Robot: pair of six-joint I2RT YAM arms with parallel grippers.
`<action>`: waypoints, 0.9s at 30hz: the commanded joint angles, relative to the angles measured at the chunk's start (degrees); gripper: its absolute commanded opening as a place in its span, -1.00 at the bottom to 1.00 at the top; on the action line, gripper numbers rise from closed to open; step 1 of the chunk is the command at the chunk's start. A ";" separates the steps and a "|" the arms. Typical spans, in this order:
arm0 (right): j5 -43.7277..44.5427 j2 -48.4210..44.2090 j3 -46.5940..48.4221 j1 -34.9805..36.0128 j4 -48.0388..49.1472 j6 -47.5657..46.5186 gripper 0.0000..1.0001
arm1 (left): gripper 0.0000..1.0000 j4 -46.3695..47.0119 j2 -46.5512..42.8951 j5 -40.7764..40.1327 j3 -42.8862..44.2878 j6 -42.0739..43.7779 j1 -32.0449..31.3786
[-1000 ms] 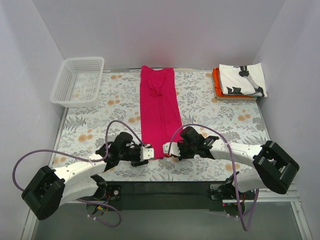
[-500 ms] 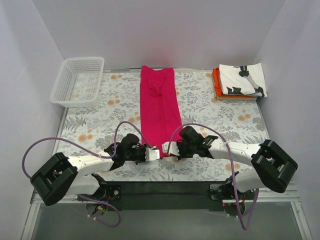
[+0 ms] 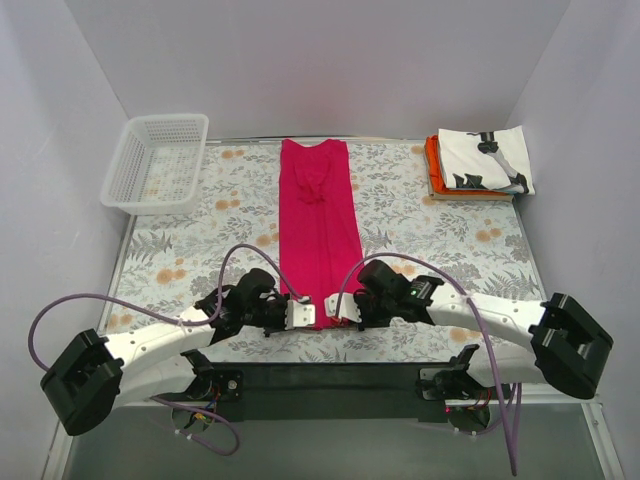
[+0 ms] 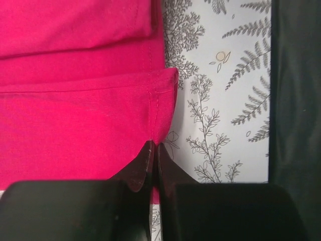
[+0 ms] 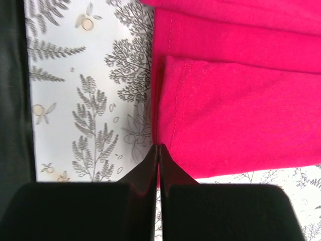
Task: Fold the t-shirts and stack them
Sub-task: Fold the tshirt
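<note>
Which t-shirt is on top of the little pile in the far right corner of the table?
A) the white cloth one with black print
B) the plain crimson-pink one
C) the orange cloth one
A: the white cloth t-shirt with black print lies on top, and the orange cloth t-shirt peeks out from under its left edge.

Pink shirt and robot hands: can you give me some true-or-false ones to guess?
The pink shirt lies in a long strip on the table. True.
Both hands pinch its near edge. True: the left hand and the right hand are shut on it.
The orange shirt is in the basket. False: the basket holds no shirt; the orange shirt lies under the white shirt.
The pink shirt touches the white shirt. False: they lie apart.
</note>
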 commanded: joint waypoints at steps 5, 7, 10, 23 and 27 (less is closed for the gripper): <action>3.33 -5.60 4.10 1.12 -5.60 2.51 -0.97 | -1.00 -5.49 -7.28 1.31 3.15 -4.55 -0.30; 4.73 -5.52 5.25 0.94 -6.05 1.11 -0.97 | -1.00 -4.79 -8.00 0.08 3.94 -5.43 -0.22; 5.71 -4.37 7.89 -0.11 -5.87 -1.17 -0.97 | -1.00 -4.08 -7.47 -0.45 5.61 -4.99 1.10; 0.88 10.47 26.07 -14.61 -2.45 -11.72 -0.97 | -1.00 11.27 12.46 7.54 18.70 2.03 21.04; -0.70 20.03 33.54 -19.52 -0.78 -13.83 -0.97 | -1.00 16.30 21.25 8.95 23.18 3.71 24.56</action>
